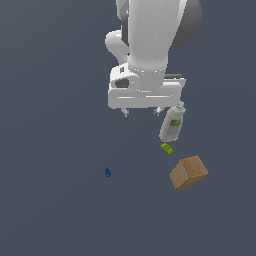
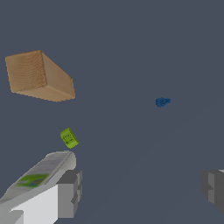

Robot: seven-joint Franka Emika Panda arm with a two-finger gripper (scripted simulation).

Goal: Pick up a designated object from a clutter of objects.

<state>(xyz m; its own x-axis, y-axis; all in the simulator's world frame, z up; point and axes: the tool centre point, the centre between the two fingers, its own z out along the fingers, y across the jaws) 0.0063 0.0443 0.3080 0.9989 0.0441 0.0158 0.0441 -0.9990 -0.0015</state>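
While arm (image 1: pixel 150 45) is near bottle's (image 1: pixel 172 125) cap, box (image 1: pixel 188 172) unobstructed, jaws apart

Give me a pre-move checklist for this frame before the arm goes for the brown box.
1. Fingers spread wide with nothing between them: ok.
2. Brown box in plain sight with nothing on top: ok.
3. Gripper above the box: not ok, it hangs off to one side.
4. Bottle clear of the gripper: not ok, it lies right beside one finger.
5. Green block apart from the box: ok.
6. Blue object out of the way: ok.

White arm pointing down, tool (image 1: pixel 142 111) spread wide, seemingly holding nothing
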